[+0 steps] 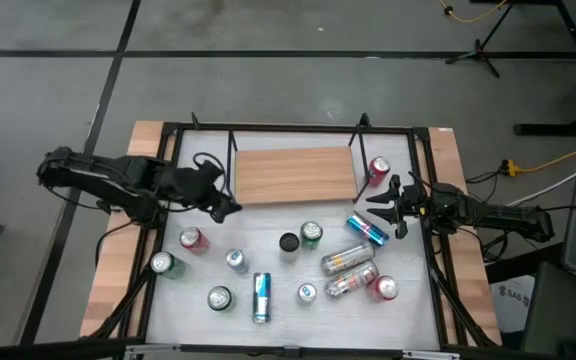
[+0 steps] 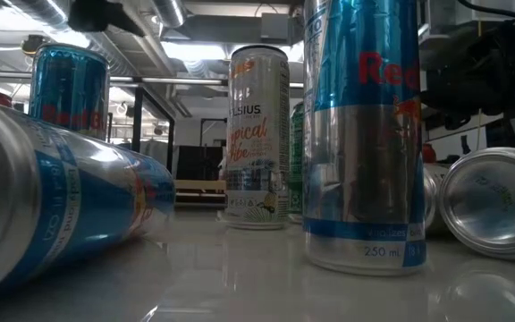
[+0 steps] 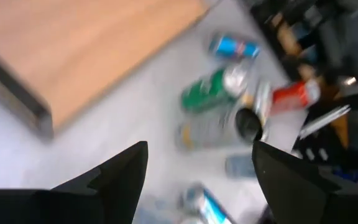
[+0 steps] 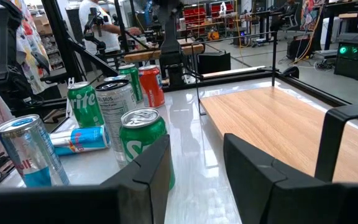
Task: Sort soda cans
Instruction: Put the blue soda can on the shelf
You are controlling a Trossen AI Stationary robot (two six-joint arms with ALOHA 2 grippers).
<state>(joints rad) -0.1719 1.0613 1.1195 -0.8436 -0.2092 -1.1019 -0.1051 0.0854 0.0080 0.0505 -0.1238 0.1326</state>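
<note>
Both empty, left gripper spread wide and right gripper narrowly parted, we probably centre over the upright silver-and-blue metal soda can before closing.

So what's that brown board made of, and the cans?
The brown board looks like wood with a smooth matte finish: pale tan with fine grain lines running along it, though it could be a wood-look laminate. The soda cans look like thin metal, probably aluminium: shiny silver tops with pull tabs, glossy printed sides, and bright reflections on the blue-and-silver can.
</note>
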